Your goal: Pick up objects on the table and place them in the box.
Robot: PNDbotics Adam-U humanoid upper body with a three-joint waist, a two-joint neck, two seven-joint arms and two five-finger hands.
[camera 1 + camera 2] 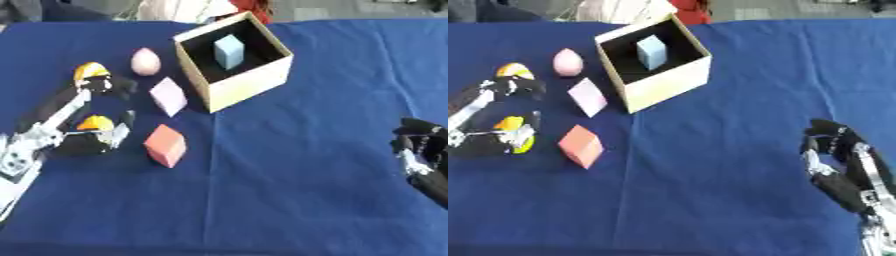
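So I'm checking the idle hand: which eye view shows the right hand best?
The right eye view: the right hand shows with its curled fingers and forearm inside the picture. In the left eye view it sits cut off at the right edge.

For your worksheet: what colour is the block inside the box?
Light blue block; left eye view.

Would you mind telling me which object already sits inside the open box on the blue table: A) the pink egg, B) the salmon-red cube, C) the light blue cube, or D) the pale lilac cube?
C: the light blue cube stands on the dark floor of the box, while the pink egg, pale lilac cube and salmon-red cube lie on the cloth to its left.
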